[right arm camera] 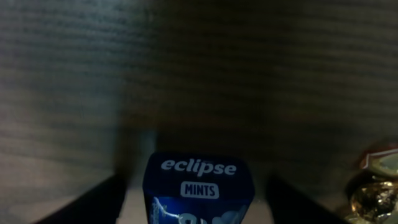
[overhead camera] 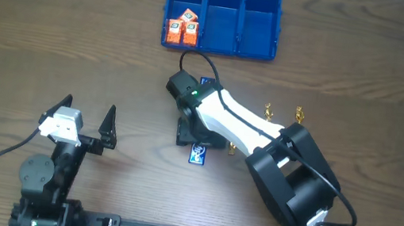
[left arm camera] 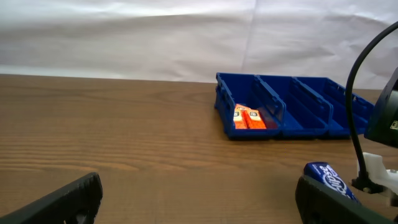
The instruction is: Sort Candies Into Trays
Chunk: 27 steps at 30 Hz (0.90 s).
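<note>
A blue three-compartment tray (overhead camera: 257, 53) stands at the back centre, with orange candies (overhead camera: 182, 28) in its left compartment. My right gripper (overhead camera: 200, 139) is low over the middle of the table, open, its fingers on either side of a blue mint box (right arm camera: 199, 185) with small gaps. That mint box (overhead camera: 198, 156) pokes out just in front of the gripper. Another blue candy (overhead camera: 206, 82) lies behind the right arm. Gold-wrapped candies (overhead camera: 268, 112) lie to the right. My left gripper (overhead camera: 89, 114) stands open at the front left, holding nothing.
The right arm's black cable (overhead camera: 198, 56) loops up toward the tray's front wall. A gold candy (right arm camera: 372, 186) sits close beside the right gripper. The left wrist view looks across bare wood to the tray (left arm camera: 249, 93) and the mint box (left arm camera: 328, 179).
</note>
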{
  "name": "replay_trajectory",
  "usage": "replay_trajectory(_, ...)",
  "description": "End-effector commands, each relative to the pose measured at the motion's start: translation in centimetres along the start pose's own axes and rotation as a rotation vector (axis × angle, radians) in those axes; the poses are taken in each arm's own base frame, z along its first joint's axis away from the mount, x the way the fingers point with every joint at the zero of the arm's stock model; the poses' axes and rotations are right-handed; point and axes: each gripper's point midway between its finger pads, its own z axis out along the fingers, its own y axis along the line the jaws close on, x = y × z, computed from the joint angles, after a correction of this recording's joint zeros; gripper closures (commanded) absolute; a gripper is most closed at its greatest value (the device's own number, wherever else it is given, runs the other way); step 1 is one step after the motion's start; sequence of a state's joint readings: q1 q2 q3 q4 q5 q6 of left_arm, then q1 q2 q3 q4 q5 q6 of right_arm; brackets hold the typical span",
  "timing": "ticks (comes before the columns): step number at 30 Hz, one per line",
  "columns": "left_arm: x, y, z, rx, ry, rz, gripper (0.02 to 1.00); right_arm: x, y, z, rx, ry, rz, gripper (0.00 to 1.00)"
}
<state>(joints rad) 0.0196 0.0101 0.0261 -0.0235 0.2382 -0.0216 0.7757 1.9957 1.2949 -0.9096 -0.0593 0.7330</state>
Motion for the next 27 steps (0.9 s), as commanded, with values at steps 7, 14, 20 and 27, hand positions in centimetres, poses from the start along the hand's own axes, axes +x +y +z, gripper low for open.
replay_trajectory(7,1.6,-0.1,0.1,0.012,0.046,0.002,0.023,0.4,-0.4,0.8,0.013,0.016,0.002,0.768)
replay_trajectory(14,1.6,-0.1,0.1,0.012,0.045,0.002,0.023,-0.8,-0.1,-2.4,-0.011,-0.087,-0.006,0.873)
replay_trajectory(20,1.6,-0.1,0.1,0.012,0.045,0.002,0.023,-5.4,-1.2,-12.3,0.038,-0.331,-0.013,0.884)
replay_trajectory(27,1.6,-0.1,0.1,0.012,0.046,0.002,0.02,-13.8,-3.5,-24.4,0.024,-0.649,0.039,0.91)
